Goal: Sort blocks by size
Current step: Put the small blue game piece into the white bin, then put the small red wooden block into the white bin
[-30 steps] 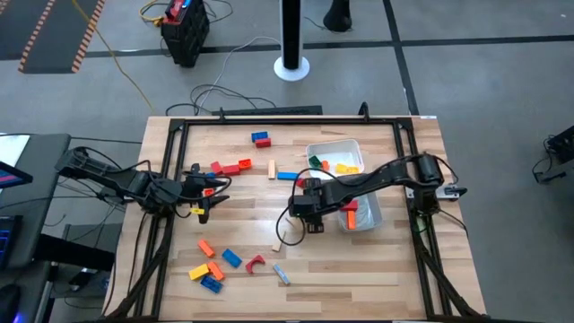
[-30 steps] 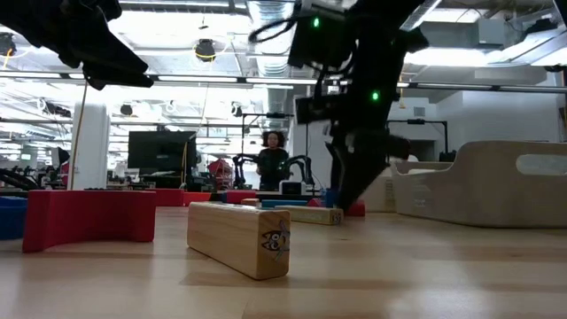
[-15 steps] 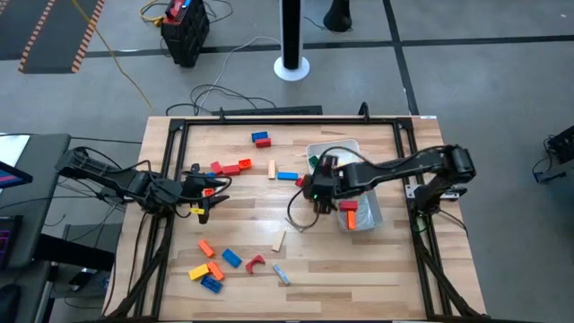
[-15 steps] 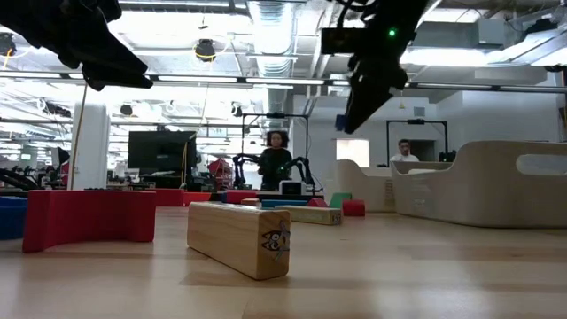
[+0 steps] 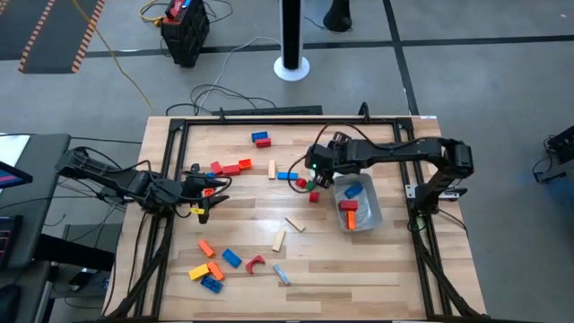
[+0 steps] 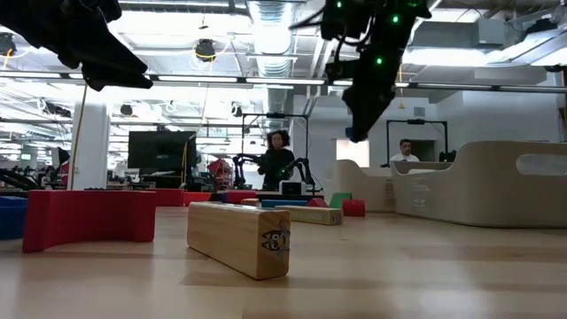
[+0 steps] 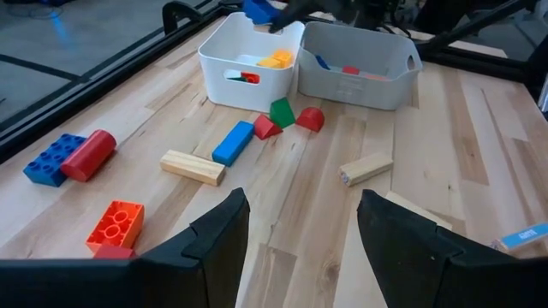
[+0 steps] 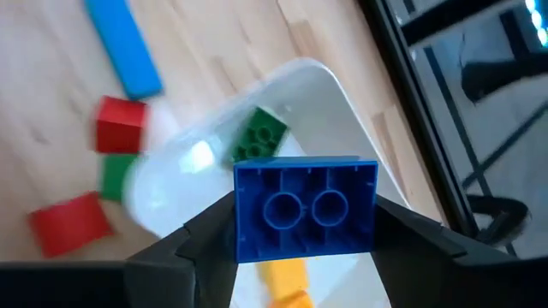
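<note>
My right gripper is opening on a blue block above the white tub, which holds a green block and yellow ones. The left wrist view shows that blue block high over the tub's wall. More blocks lie flat on the wooden table: a blue bar, red and green ones, tan bars, and an orange and blue group. My left gripper waits open at the table's left, clear of them. My right gripper still has the blue block by its two short ends, one finger on each, so the block spans the gap. The fingers slant down from above. The block is lifted clear over the white tub, its hollow underside turned toward the wrist.
A clear tub with red and blue blocks stands beside the white one, toward the near right. A black frame rail borders the table. Bare wood lies between the two arms, near the table's middle.
My right gripper has risen from close to the table's middle and gone toward the far edge, rolling as it went. It now hangs over the white tub with the blue block lifted clear of the table.
</note>
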Tool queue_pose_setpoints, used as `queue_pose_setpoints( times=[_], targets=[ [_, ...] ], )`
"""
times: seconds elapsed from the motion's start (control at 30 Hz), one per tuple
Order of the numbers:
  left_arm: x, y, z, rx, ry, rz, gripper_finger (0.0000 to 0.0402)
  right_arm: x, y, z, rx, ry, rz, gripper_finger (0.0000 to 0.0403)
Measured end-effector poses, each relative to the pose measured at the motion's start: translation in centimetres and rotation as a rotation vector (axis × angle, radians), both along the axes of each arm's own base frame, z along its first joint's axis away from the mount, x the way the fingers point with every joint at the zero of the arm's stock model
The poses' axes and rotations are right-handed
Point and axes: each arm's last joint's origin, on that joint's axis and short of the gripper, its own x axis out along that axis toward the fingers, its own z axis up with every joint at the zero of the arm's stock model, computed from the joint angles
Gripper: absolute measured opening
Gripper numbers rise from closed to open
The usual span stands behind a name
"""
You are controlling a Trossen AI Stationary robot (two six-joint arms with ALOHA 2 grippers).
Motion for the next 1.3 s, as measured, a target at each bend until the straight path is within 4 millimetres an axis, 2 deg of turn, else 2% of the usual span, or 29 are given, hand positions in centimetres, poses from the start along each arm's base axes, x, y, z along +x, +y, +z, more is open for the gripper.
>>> queue_pose_setpoints(
  times=[0.23,0.43,0.53,0.67,0.77,0.9,1.03,1.17,1.3],
  targets=[
    [-0.1,0.0,-0.1,0.006,0.017,0.000,0.0208,0.0,-0.1,0.0,0.023,0.005,0.024,0.0280],
    [-0.1,0.0,-0.1,0.004,0.016,0.001,0.0208,0.2,1.3,0.1,0.031,-0.001,0.072,0.0285],
    [-0.1,0.0,-0.2,0.001,0.016,0.002,0.0208,0.7,3.0,0.2,0.062,-0.045,0.132,0.0285],
    [-0.1,0.0,-0.1,0.000,0.013,0.002,0.0208,1.3,6.5,0.3,0.069,-0.087,0.243,0.0286],
    [0.0,0.0,-0.1,-0.003,0.006,0.002,0.0208,1.6,8.5,-0.4,0.101,-0.068,0.309,0.0285],
    [0.0,0.0,0.0,-0.005,0.003,0.003,0.0208,2.1,10.2,-2.2,0.127,-0.018,0.341,0.0262],
    [0.0,0.0,0.0,-0.005,0.002,0.003,0.0208,2.7,11.0,-4.2,0.133,0.038,0.357,0.0209],
    [0.0,0.0,0.0,0.002,0.003,0.000,0.0208,3.2,10.7,-5.5,0.167,0.067,0.335,0.0166],
    [0.0,0.0,0.0,0.020,0.009,-0.006,0.0208,3.3,9.4,-5.7,0.211,0.077,0.298,0.0171]
  ],
)
